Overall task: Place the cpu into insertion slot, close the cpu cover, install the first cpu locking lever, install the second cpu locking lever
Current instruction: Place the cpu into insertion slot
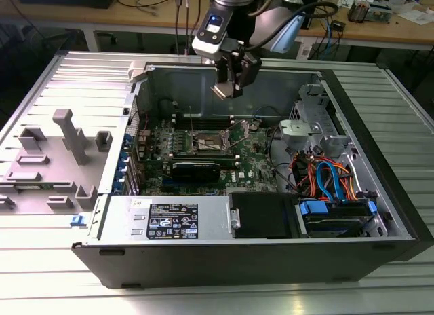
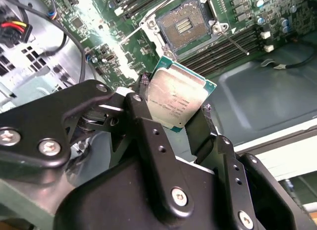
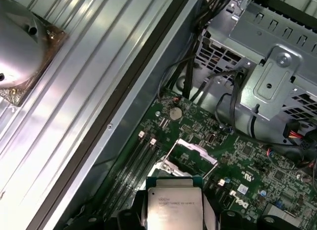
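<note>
Open computer case (image 1: 237,264), labelled power supply (image 1: 169,220), orange and blue cables (image 1: 325,176), grey plastic part (image 1: 68,135), perhaps a shroud

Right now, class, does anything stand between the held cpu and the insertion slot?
Nothing visible does. The gripper holds the cpu in open air above the motherboard, and in the second wrist view the insertion slot lies uncovered, its dark centre exposed.

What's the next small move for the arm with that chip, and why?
Probably lower the gripper toward the insertion slot. It is shut on the cpu, which hangs in the air well above the motherboard, and the slot lies uncovered with its dark centre exposed.
</note>
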Controlling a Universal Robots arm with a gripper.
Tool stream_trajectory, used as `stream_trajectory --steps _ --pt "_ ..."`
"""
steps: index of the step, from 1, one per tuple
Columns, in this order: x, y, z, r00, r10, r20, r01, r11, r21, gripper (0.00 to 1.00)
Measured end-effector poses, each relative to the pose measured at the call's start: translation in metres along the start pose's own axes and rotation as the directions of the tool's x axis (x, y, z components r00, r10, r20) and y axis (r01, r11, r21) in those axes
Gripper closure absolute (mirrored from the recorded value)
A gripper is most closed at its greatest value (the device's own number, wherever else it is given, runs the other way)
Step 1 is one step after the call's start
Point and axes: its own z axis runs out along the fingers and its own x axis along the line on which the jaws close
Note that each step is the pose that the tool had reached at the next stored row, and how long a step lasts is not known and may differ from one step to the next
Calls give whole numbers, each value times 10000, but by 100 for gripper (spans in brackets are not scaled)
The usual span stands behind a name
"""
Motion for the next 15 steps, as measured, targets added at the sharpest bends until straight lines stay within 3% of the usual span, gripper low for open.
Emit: stream_trajectory --steps 5,15 --pt "0 -2 22 9978 657 45 -657 9978 7 46" --pt "0 -2 23 9975 699 40 -699 9975 22 46"
